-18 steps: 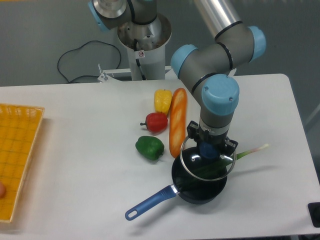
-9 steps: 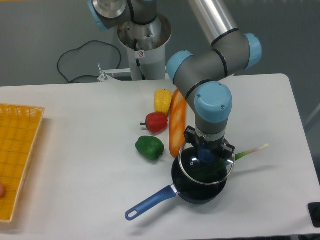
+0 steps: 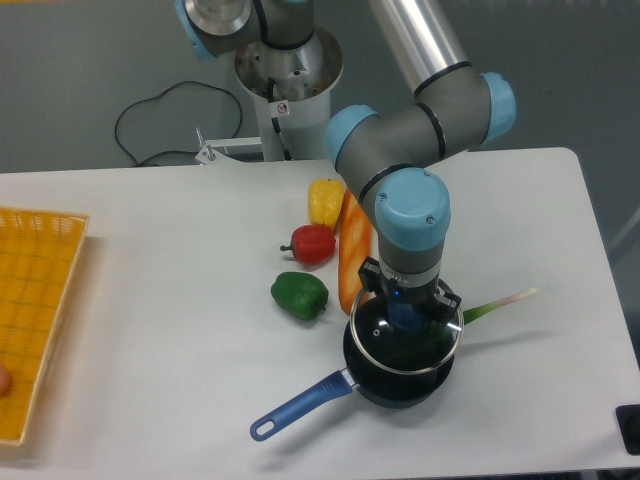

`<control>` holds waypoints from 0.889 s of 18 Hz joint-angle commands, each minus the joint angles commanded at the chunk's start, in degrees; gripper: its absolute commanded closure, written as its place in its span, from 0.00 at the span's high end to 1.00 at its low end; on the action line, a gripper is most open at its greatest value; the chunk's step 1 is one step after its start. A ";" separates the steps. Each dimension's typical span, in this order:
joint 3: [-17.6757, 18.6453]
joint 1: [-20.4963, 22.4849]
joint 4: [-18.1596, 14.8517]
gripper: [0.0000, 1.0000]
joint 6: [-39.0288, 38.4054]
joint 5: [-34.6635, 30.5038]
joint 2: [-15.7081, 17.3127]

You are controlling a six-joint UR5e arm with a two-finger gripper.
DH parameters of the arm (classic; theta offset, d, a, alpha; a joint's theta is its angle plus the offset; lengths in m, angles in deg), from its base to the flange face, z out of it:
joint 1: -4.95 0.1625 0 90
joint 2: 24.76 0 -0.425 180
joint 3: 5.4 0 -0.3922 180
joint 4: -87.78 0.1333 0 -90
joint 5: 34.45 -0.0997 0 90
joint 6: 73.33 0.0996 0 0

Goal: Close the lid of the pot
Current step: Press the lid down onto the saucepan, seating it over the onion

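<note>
Camera view from the front takes in the desk [image 3: 150, 330] with the pot [image 3: 400, 372] near its front edge, its long blue handle running out toward the front left and ending in a hole. Over the pot sits the pot lid [image 3: 405, 335], a clear glass disc with a metal rim, lying nearly level just above or on the pot's rim; whether it touches all the way round cannot be told, since the arm's wrist blocks the far side. The gripper [image 3: 405, 312] comes straight down onto the lid's centre, and its fingers [image 3: 372, 283] close around the blue knob, though the pads themselves are mostly hidden under the wrist housing, so the grip is read from the dark finger blocks flanking the knob. Through the glass something green shows inside the pot, too blurred by reflections to name. A thin green stalk [image 3: 500, 303] sticks out from inside the pot to the right, its inner end hidden. Just behind the pot on the left stands a long orange bread loaf [image 3: 350, 270], its far half partly covered by the arm; to its left lie a yellow pepper [image 3: 324, 200], a red pepper [image 3: 312, 243] and a green pepper [image 3: 299, 295]. Well left of the pot a yellow basket [image 3: 35, 320] is cut off by the picture edge.
</note>
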State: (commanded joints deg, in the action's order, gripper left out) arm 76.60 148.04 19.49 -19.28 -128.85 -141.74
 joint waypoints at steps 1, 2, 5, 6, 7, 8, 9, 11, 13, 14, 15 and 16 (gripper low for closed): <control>0.00 0.00 0.00 0.41 -0.26 0.00 0.00; 0.00 0.00 0.00 0.41 -0.35 -0.09 -0.09; -0.09 0.00 0.00 0.41 -0.27 -0.09 -0.18; -0.35 0.00 0.00 0.41 -0.27 -0.09 -0.26; -0.44 0.00 0.00 0.41 -0.27 -0.09 -0.35; -0.79 0.00 0.00 0.41 -0.27 -0.09 -0.53; -0.88 -0.09 0.26 0.41 -0.27 -0.17 -0.62; -0.88 -0.09 0.96 0.41 -0.27 -0.18 -0.97; -1.14 -0.09 1.32 0.41 -0.27 -0.44 -1.32; -1.49 -0.09 1.32 0.41 -0.27 -0.44 -1.49; -1.58 -0.09 1.32 0.41 -0.18 -0.44 -1.76; -1.67 -0.09 1.32 0.41 -0.18 -0.44 -1.76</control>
State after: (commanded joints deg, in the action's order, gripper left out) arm 74.93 147.95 20.80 -19.46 -129.29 -143.50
